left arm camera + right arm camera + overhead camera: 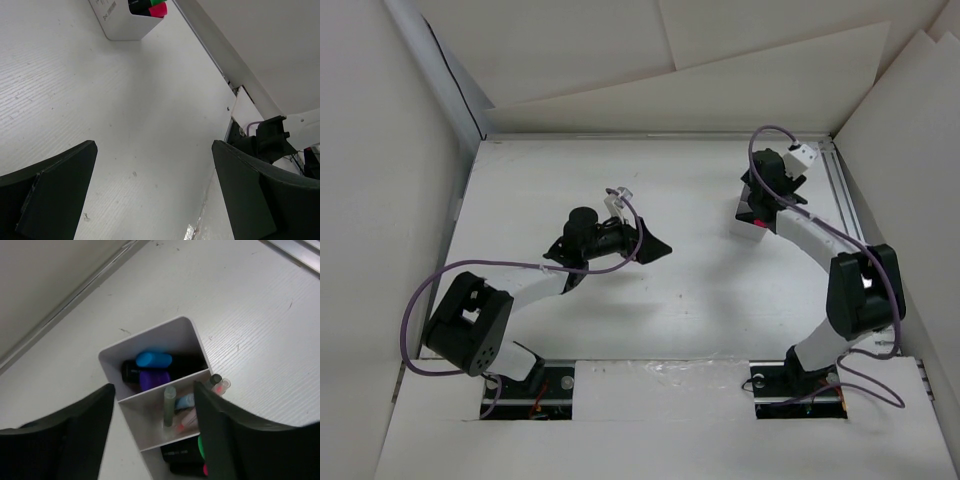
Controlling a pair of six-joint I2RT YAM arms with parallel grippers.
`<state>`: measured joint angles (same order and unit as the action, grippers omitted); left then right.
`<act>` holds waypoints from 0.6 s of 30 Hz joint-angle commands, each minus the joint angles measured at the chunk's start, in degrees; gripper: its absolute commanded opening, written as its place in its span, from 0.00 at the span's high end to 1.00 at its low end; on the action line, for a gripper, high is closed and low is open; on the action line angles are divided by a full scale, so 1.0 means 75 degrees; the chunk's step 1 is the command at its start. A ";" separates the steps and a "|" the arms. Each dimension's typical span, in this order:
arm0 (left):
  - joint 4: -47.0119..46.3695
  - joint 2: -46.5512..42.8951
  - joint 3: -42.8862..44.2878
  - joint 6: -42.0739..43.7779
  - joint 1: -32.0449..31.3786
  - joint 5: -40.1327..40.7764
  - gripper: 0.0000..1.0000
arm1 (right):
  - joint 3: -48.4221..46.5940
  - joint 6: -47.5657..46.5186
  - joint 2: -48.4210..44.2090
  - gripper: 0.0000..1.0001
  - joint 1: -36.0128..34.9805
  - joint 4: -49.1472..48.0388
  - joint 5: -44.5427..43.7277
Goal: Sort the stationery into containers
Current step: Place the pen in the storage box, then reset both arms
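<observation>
In the overhead view the left arm [515,290] bent up from the lower left of the frame toward its middle. The left end effector [655,246] hung above bare white desk [700,300] just left of centre. Its own camera showed the 2 dark fingers [55,195] spread wide at the lower corners of the frame, with nothing between them but desk surface. At the top edge of that view, left of centre, stood the pale box [122,27], well apart from those fingers. The pink and green ends of highlighters [157,9] showed at its rim.

Further right in the overhead view, the box sat in the upper right part of the desk, partly hidden beneath the right arm [820,245].

The right wrist view looked down into the box. The right end effector [154,386] was wide open above it, gripping nothing. 3 compartments showed. The upper compartment held a blue-ended highlighter [153,359] and a purple-ended highlighter [154,379]. The middle compartment held several thin pens [170,405] standing on end. The lowest compartment, cut by the frame's bottom edge, held black highlighters with green and pink ends.
</observation>
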<state>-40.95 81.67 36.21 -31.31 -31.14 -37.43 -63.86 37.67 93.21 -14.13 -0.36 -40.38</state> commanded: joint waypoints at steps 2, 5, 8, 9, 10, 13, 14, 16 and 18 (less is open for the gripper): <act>-0.0388 -0.0178 -0.0117 0.0143 -0.0021 0.0021 0.00 | -0.0298 0.0028 -0.1035 0.23 -0.0108 0.0223 -0.0253; -0.0388 -0.0319 -0.0117 0.0143 -0.0021 0.0022 0.00 | -0.0217 0.0028 -0.1972 0.11 -0.0272 0.0411 -0.0043; -0.0388 -0.0634 -0.0292 0.0143 -0.0021 0.0327 0.00 | 0.0005 -0.0053 -0.2966 0.00 -0.0272 0.0587 0.0928; -0.0388 -0.0716 -0.0362 0.0143 -0.0021 0.0443 0.00 | 0.0111 -0.0054 -0.3203 0.00 -0.0342 0.0587 0.1267; -0.0388 -0.0926 -0.0363 0.0143 -0.0021 0.0548 0.00 | 0.0228 -0.0054 -0.3437 0.00 -0.0342 0.0587 0.1944; -0.0144 -0.1592 -0.0515 0.0248 -0.0021 0.1027 0.00 | 0.0813 -0.0124 -0.4293 0.00 -0.0425 0.0657 0.3303; -0.0049 -0.1793 -0.0585 0.0249 -0.0021 0.1169 0.00 | 0.0966 -0.0124 -0.4469 0.00 -0.0506 0.0657 0.3635; 0.0127 -0.2262 -0.0701 0.0331 -0.0021 0.1706 0.00 | 0.1376 -0.0288 -0.4903 0.00 -0.0577 0.0657 0.4267; 0.0303 -0.3012 -0.0843 0.0250 -0.0021 0.2036 0.00 | 0.1726 -0.0288 -0.5254 0.00 -0.0646 0.0657 0.5275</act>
<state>-38.61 65.25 30.89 -30.37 -31.14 -27.55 -54.46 36.99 55.40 -17.82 3.42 -14.76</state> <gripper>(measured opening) 0.997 0.998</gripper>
